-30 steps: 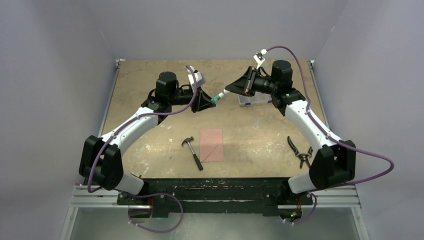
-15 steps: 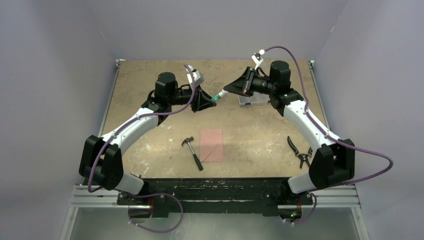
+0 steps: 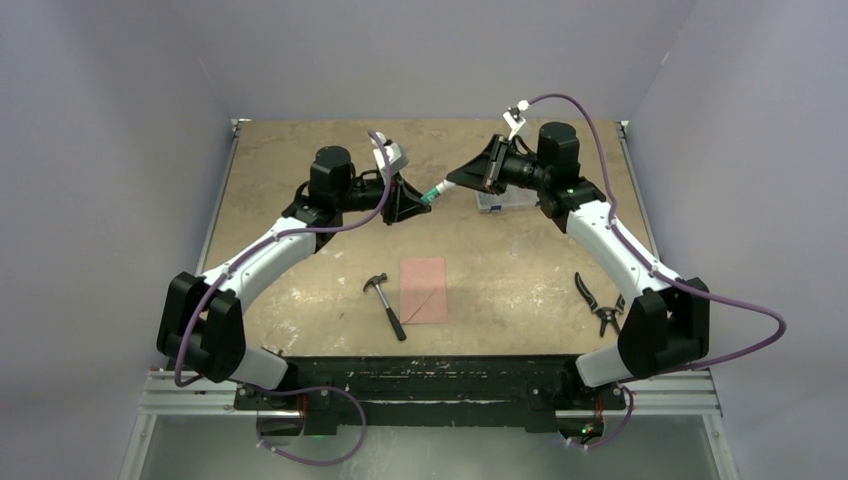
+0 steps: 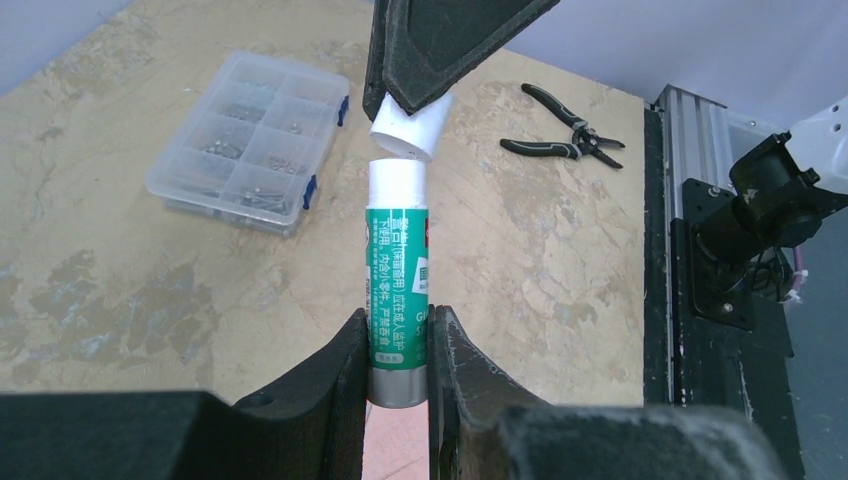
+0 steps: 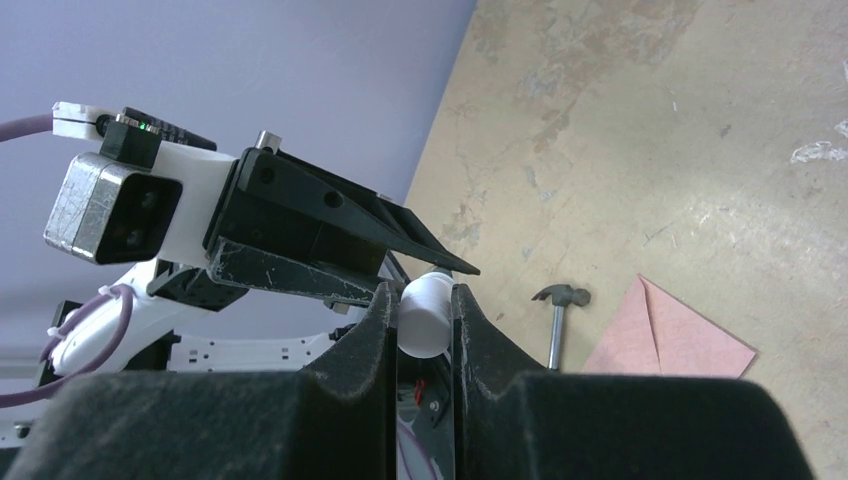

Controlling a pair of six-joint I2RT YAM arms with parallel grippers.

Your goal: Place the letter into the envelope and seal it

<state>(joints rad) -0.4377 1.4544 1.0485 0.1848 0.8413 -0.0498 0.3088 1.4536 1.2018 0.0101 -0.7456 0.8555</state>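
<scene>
Left wrist view: left gripper (image 4: 398, 335) clamps the green glue stick (image 4: 398, 270); right gripper (image 4: 410, 100) pinches the white cap (image 4: 408, 132), tilted just beyond the stick's tip.

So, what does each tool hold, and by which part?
The left tool grips the glue stick near its base; the right tool grips its detached white cap.

The glue stick (image 4: 398, 290) has a green label with white writing, a white neck and a silver base. Its cap (image 4: 408, 128) is white. The left hand (image 4: 398, 330) and the right hand (image 5: 424, 296) are both matt black. The envelope (image 3: 424, 290) is salmon pink. The table (image 3: 300, 160) is sandy beige with darker mottled patches. The hammer (image 3: 388, 303) has a black handle and a grey head, and the pliers (image 3: 600, 303) have black handles. The box (image 4: 250, 140) is clear with blue clips. The cables (image 3: 740, 320) are purple.
</scene>
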